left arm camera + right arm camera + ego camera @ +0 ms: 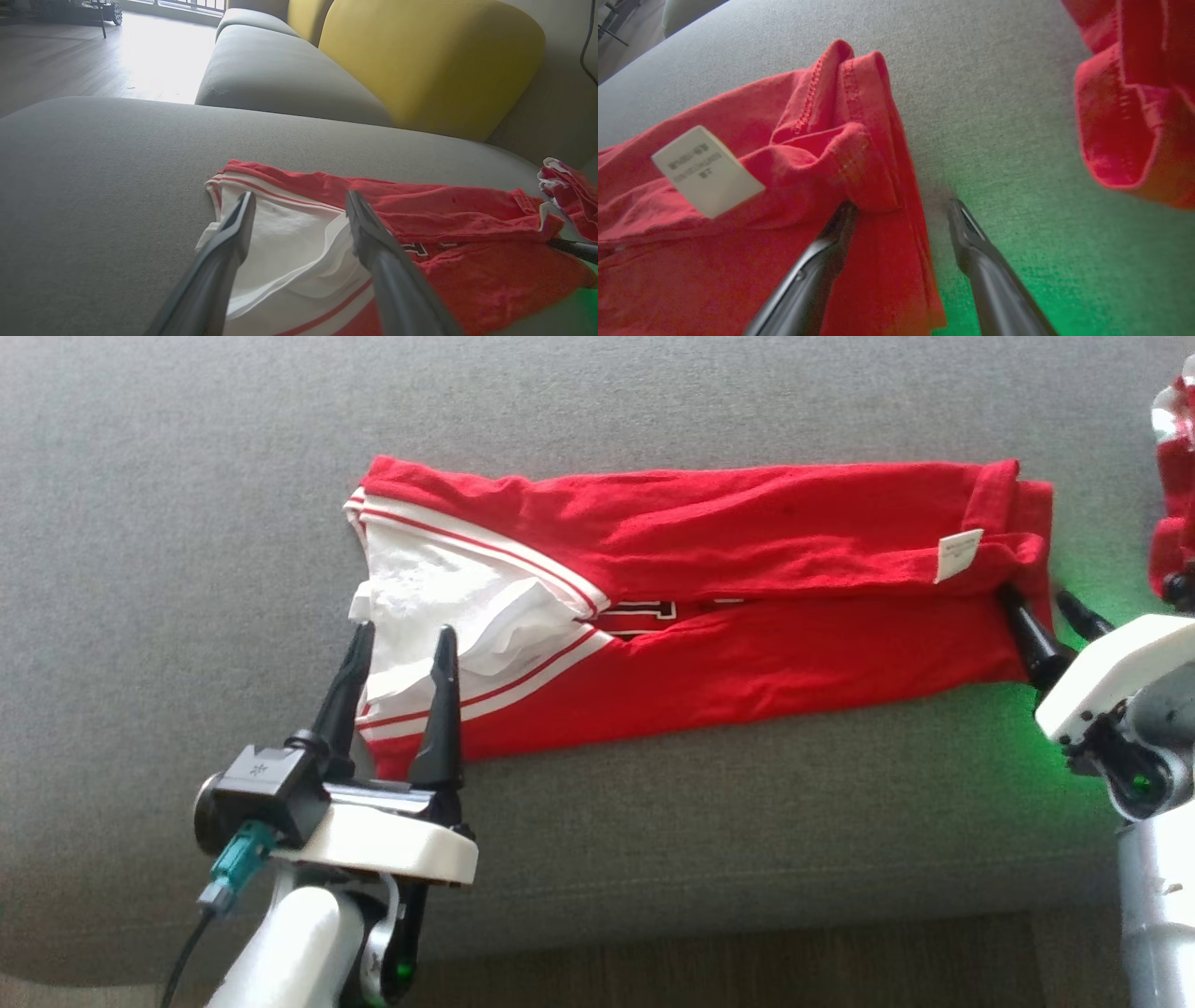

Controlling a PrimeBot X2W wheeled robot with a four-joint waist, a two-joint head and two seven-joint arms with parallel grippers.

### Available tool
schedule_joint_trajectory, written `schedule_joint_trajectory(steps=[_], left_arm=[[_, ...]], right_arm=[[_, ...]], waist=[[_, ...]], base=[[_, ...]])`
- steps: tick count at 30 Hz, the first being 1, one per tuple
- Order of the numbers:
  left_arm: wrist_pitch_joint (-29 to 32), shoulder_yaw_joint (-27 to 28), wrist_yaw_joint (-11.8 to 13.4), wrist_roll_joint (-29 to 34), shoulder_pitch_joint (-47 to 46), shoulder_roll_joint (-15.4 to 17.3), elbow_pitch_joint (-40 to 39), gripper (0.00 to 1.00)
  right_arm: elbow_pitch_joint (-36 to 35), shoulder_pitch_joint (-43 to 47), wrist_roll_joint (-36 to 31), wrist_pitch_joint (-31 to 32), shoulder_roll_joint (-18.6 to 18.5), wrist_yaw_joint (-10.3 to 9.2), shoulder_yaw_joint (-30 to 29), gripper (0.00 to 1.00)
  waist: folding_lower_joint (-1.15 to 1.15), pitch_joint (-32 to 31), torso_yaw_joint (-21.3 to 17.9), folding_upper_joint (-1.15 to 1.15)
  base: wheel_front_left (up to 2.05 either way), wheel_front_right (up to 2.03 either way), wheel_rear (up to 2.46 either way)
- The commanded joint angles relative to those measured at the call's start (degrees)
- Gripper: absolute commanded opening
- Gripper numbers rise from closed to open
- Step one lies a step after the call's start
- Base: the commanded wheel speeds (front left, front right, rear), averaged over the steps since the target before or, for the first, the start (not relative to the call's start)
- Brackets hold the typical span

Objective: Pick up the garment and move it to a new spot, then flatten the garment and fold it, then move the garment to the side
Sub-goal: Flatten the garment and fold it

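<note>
A red garment (747,569) with white trim lies folded lengthwise into a long strip on the grey sofa seat (187,523). Its white inside (289,247) shows at the left end, and a white label (707,170) sticks up near the right end. My left gripper (401,639) is open, its two fingers hovering over the white left end. My right gripper (1036,602) is open at the right end: one finger (831,242) lies under the red hem fold, the other (971,233) rests on bare grey fabric beside the garment (840,140).
A second red garment (1176,513) lies bunched at the far right (1134,107). Yellow back cushions (434,60) stand behind the seat. The sofa's front edge (747,924) drops to a wooden floor (747,971). Green light tints the fabric near my right wrist.
</note>
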Motion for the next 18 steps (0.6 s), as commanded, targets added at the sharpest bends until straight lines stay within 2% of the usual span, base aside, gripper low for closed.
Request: schedule_joint_trajectory(steps=[1, 5, 6, 7, 8, 9, 18], left_arm=[[-0.3, 2.48, -0.66, 0.71, -0.78, -0.21, -1.22, 1.0], [-0.3, 3.55, -1.78, 1.16, -0.62, -1.29, -0.42, 1.0], [-0.3, 3.79, -2.06, 1.28, -0.57, -1.52, -0.23, 1.0], [-0.3, 4.03, -2.33, 1.43, -0.53, -1.75, -0.05, 1.0], [-0.3, 4.27, -2.59, 1.6, -0.48, -1.95, 0.13, 1.0], [-0.3, 4.49, -2.85, 1.78, -0.43, -2.13, 0.3, 1.0], [-0.3, 6.53, -4.62, 3.12, 0.54, -2.85, 1.14, 1.0]], right_arm=[[-0.3, -1.37, -0.59, 1.81, -0.65, -0.02, 0.66, 1.0], [-0.14, -1.43, -0.42, 4.89, 0.29, -0.02, 0.77, 1.0], [-0.32, -1.35, -0.3, 5.4, 0.43, -0.02, 0.96, 0.76], [-0.58, -1.24, -0.02, 5.82, 0.6, -0.02, 1.18, 0.44], [-0.84, -1.1, 0.39, 6.09, 0.79, -0.02, 1.27, 0.19], [-1.11, -0.88, 0.69, 6.42, 0.89, -0.02, 1.55, 0.0], [-4.6, 1.5, 3.8, 3.89, -0.02, -0.02, 0.66, 0.0]], waist=[[0.0, 0.13, 0.36, 0.0], [0.0, 0.07, 0.57, 0.0], [0.0, 0.0, 0.55, 0.0], [0.0, -0.08, 0.5, 0.0], [0.0, -0.19, 0.42, 0.0], [0.0, -0.31, 0.32, 0.0], [0.0, -1.18, -1.18, 0.0]], base=[[0.0, 0.0, 0.0], [0.0, 0.0, 0.0], [0.0, 0.0, 0.0], [0.0, 0.0, 0.0], [0.0, 0.0, 0.0], [0.0, 0.0, 0.0], [0.0, 0.0, 0.0]])
